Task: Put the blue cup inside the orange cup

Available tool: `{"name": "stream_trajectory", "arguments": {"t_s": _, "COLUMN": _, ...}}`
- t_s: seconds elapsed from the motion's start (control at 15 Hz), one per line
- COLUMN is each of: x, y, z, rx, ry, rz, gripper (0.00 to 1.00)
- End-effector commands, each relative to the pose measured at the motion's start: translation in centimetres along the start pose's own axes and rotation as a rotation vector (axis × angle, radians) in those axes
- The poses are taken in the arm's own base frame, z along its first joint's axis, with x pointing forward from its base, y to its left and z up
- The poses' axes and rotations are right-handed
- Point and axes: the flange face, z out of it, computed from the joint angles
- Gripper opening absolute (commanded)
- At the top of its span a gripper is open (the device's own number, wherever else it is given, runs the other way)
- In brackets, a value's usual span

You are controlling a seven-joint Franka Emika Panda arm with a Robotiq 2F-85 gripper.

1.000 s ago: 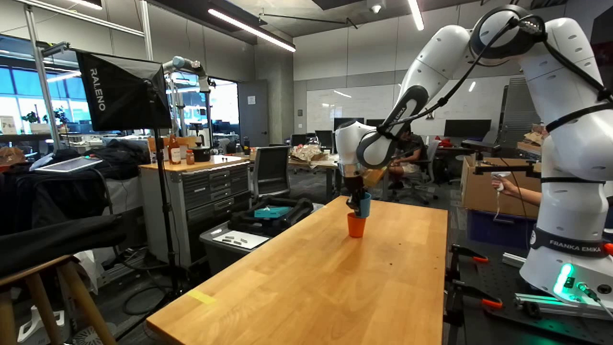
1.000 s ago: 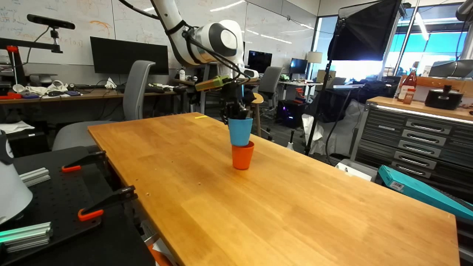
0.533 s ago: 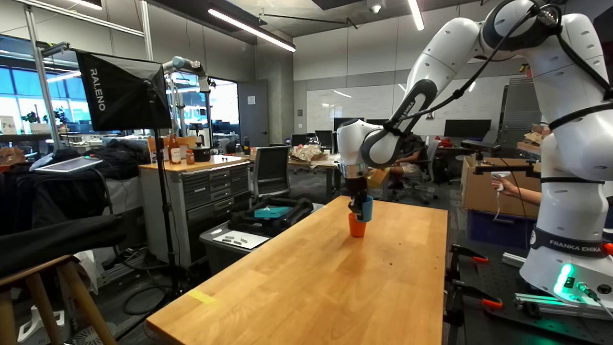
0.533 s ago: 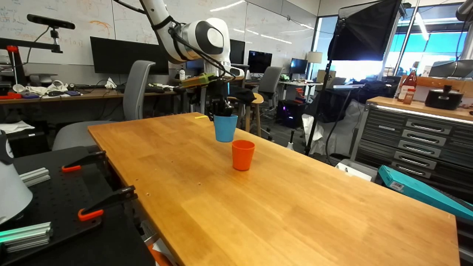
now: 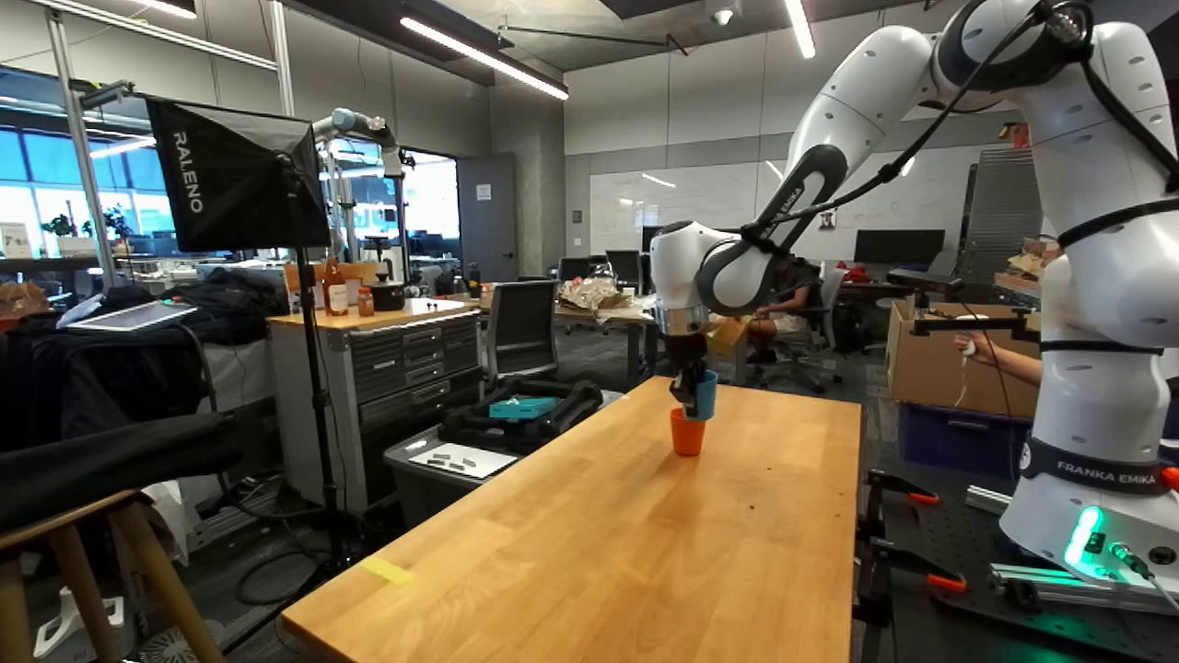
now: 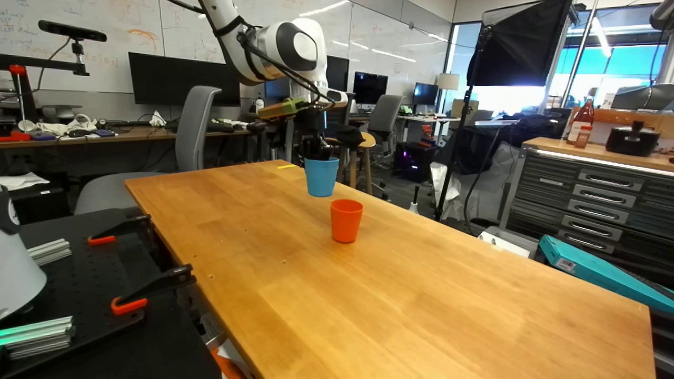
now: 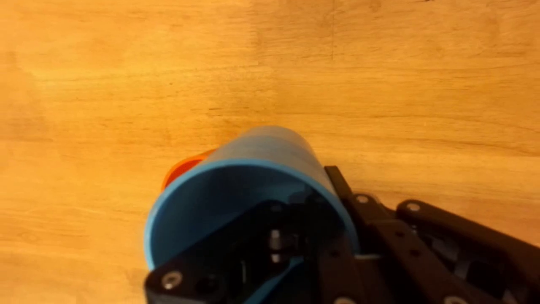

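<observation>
at end of gripper (image 7: 324,183), blue cup (image 6: 321,178) clamped by its wall, upright; orange cup (image 6: 346,221) lower, near, on table (image 6: 400,295).

In an exterior view, your blue cup (image 6: 321,180), plain and tapering, hung in the air, mouth up and about upright, held by its wall. Your orange cup (image 6: 346,222), plain orange-red, stood upright on its base. The two were apart, the blue cup higher, at eleven o'clock from the orange cup. In the wrist view you had only a crescent of the orange cup at ten o'clock, the rest hidden behind the blue cup.
</observation>
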Motion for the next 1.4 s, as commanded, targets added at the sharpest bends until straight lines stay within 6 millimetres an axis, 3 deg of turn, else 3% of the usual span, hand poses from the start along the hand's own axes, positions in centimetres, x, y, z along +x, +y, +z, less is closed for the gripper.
{"name": "stream_trajectory", "arguments": {"t_s": 0.0, "x": -0.5, "y": 0.4, "z": -2.7, "rx": 0.002, "ry": 0.028, "rz": 0.021, "gripper": 0.04}}
{"name": "stream_trajectory", "arguments": {"t_s": 0.2, "x": -1.5, "y": 0.9, "z": -5.6, "rx": 0.005, "ry": 0.067, "rz": 0.032, "gripper": 0.04}}
{"name": "stream_trajectory", "arguments": {"t_s": 0.27, "x": -0.2, "y": 2.7, "z": -6.2, "rx": 0.012, "ry": 0.076, "rz": 0.033, "gripper": 0.03}}
{"name": "stream_trajectory", "arguments": {"t_s": 0.6, "x": 0.1, "y": 5.6, "z": -10.5, "rx": 0.025, "ry": 0.094, "rz": 0.073, "gripper": 0.02}}
{"name": "stream_trajectory", "arguments": {"t_s": 0.67, "x": 0.2, "y": 4.4, "z": -8.7, "rx": 0.013, "ry": 0.102, "rz": 0.067, "gripper": 0.04}}
{"name": "stream_trajectory", "arguments": {"t_s": 0.8, "x": 0.2, "y": 5.3, "z": -9.6, "rx": 0.01, "ry": 0.104, "rz": 0.076, "gripper": 0.04}}
{"name": "stream_trajectory", "arguments": {"t_s": 1.33, "x": 0.5, "y": 5.2, "z": -9.6, "rx": 0.003, "ry": 0.1, "rz": 0.078, "gripper": 0.01}}
